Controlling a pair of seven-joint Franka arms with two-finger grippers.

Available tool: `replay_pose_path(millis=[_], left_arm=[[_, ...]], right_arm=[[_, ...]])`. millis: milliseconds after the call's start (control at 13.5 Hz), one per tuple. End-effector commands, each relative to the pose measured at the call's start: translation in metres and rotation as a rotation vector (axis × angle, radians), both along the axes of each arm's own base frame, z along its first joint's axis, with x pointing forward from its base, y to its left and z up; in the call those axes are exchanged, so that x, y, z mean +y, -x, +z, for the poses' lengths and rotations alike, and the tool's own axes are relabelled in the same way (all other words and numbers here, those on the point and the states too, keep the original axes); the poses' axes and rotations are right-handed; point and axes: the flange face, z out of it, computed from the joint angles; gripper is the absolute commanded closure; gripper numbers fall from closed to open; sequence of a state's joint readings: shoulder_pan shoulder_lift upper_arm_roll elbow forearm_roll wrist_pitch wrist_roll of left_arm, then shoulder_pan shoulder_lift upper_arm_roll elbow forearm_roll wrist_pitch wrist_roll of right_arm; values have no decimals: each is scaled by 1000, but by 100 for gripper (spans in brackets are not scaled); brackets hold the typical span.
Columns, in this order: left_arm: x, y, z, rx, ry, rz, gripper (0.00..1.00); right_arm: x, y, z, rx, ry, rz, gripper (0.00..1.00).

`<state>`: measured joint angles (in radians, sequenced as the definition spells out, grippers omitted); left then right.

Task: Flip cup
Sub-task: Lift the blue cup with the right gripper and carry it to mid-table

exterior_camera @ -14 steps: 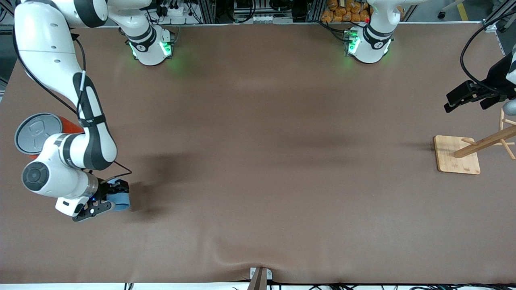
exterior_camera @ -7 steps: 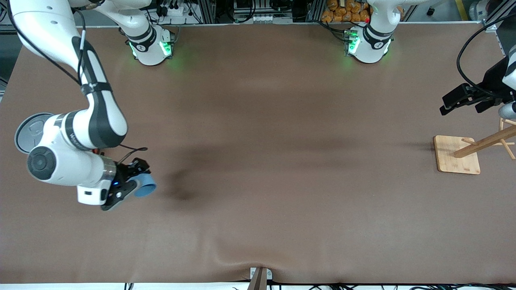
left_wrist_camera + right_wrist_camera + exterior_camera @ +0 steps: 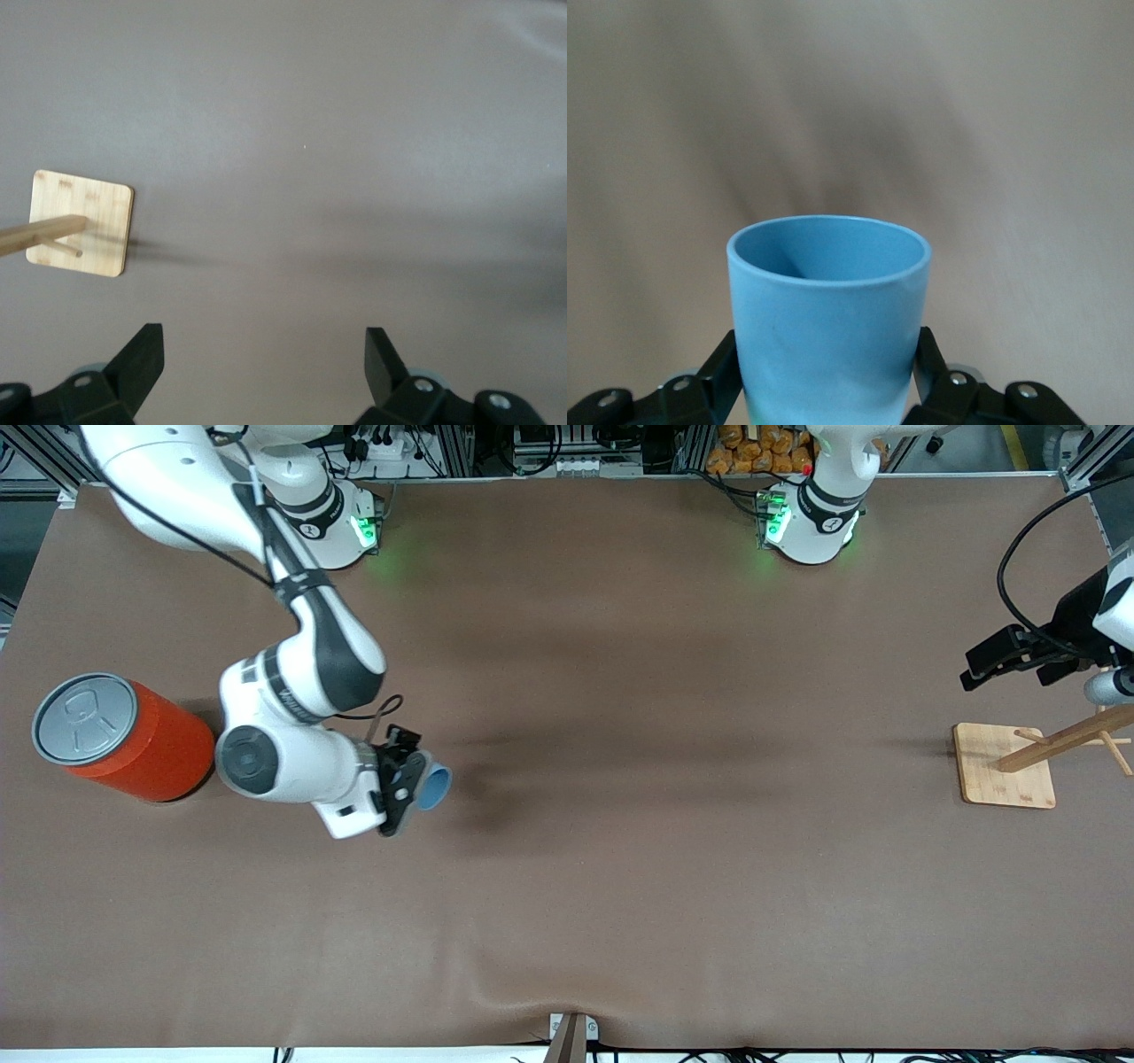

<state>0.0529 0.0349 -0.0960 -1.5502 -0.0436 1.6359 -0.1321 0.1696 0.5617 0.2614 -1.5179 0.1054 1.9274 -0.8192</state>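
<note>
My right gripper (image 3: 409, 781) is shut on the small light-blue cup (image 3: 433, 788) and holds it above the brown table, lying sideways with its open mouth pointing toward the left arm's end. In the right wrist view the cup (image 3: 828, 310) sits between the two black fingers (image 3: 722, 367), rim away from the wrist. My left gripper (image 3: 1005, 655) hangs open and empty above the table at the left arm's end, over the area beside the wooden rack; its fingers (image 3: 142, 359) stand wide apart in the left wrist view.
A large orange can with a grey lid (image 3: 115, 735) stands at the right arm's end, beside the right arm's wrist. A wooden rack on a square bamboo base (image 3: 1005, 766) stands at the left arm's end and also shows in the left wrist view (image 3: 80, 223).
My right arm has lifted the cup off the table and carried it toward the table's middle, away from the front camera, uncovering the orange can. My left gripper drifted slightly.
</note>
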Motion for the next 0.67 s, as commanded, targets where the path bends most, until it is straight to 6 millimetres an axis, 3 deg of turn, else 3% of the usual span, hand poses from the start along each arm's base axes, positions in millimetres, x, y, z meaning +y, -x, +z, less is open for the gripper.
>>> replay_pose_path(millis=[0,148,593], left_arm=[[8,-5,9,-24,6,17,0],[9,-5,7,-16,3,26,0],[10,-13,-10,12,9,14,0]], right_arm=[[75,29,2,-121,40,176,54],[116,45,-6,-201,66,271,54],[168,64,-71,-275,36,338,51]])
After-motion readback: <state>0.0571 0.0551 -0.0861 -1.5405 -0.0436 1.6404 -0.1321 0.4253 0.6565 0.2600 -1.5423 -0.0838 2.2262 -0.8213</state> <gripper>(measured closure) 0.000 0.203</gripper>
